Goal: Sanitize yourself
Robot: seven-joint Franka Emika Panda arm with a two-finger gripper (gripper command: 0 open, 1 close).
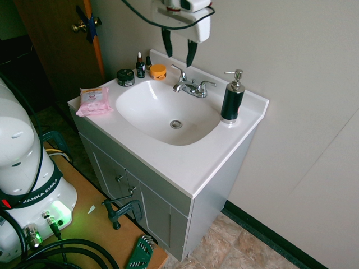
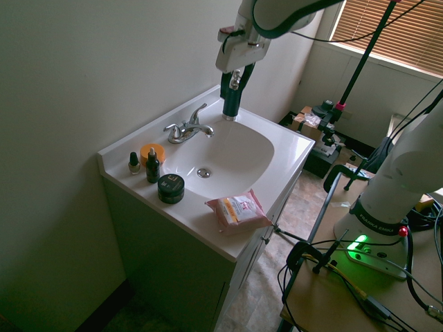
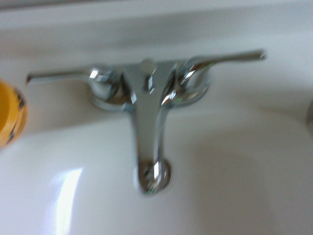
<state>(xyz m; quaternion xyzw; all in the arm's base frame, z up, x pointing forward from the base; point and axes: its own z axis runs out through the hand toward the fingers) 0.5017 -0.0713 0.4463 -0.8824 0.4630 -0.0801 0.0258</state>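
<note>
Gripper (image 1: 178, 51) hangs empty, jaws spread wide, pointing down over the faucet (image 1: 192, 86); the dispenser (image 1: 232, 98), standing upright, lies toward four o'clock.

On the vanity: one chrome faucet (image 1: 190, 86), one soap dispenser (image 1: 232, 97), two small dropper bottles (image 1: 141, 65), one orange jar (image 1: 158, 72), one black tin (image 1: 125, 77), one wipes pack (image 1: 93, 101).

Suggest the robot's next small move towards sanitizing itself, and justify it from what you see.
Probably shift the gripper sideways toward the soap dispenser. The gripper hangs open and empty above the faucet, pointing down, while the dispenser stands untouched at the counter's corner beside the sink.
</note>
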